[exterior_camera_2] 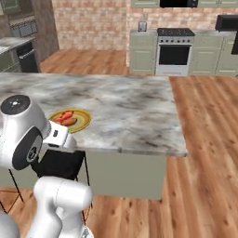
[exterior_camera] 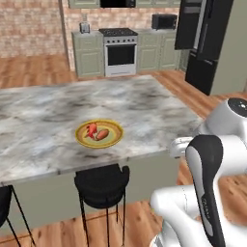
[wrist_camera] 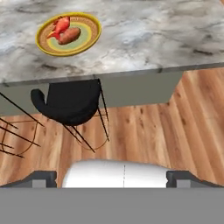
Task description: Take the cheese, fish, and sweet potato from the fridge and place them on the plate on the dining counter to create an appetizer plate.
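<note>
Nearest, tool spread wide and holding nothing, tips apart at the bottom of the hand view, hanging above wood floor short of the worktop edge

Just beyond, black stool tucked under the dining worktop, directly below the plate

On the marble near its front edge, plate carrying two of three foods: fish on the left, sweet potato beside it and touching or nearly so, both inside the rim

Cheese unseen on the plate; by judgement the piece left to fetch, two thirds of the job done

Far back right, fridge with black doors, one seemingly ajar; interior too dark and distant to read

Judged handling for the cheese: light, firm wedge, slightly yielding, sloped faces likely to squirt out of a pinch; best taken across the two flat parallel sides near the thick end, gentle closing. Placement room remaining on the bare right and front of the plate, low release to avoid knocking the round-sided sweet potato into a roll
</note>
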You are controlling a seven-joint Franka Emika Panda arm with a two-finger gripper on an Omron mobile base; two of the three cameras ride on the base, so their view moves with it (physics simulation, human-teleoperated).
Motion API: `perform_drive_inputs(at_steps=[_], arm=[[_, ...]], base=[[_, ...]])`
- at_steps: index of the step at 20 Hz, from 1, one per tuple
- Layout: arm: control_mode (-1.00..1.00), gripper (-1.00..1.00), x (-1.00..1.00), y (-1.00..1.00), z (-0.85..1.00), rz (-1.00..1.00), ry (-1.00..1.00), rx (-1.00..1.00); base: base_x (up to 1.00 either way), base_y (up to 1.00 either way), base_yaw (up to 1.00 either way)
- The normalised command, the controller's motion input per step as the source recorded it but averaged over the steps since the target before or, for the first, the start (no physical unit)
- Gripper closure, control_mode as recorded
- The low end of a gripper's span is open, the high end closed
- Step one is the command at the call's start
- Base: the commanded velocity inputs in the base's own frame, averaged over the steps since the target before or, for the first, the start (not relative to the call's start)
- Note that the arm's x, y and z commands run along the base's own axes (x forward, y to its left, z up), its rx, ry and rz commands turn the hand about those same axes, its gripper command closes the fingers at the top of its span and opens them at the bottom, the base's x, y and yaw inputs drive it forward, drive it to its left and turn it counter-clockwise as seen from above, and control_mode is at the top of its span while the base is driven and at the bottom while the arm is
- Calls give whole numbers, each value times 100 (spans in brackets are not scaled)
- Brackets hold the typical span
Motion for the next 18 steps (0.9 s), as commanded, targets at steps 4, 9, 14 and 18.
perform_drive_inputs(at_steps=[4, 9, 14, 18], arm=[[100, -100, 0, 0, 0, 0, 0, 0], [100, -100, 0, 0, 0, 0, 0, 0], [100, -100, 0, 0, 0, 0, 0, 0], [100, -100, 0, 0, 0, 0, 0, 0]], base=[[0, -100, 0], [4, -100, 0], [1, -100, -1], [1, -100, -3]])
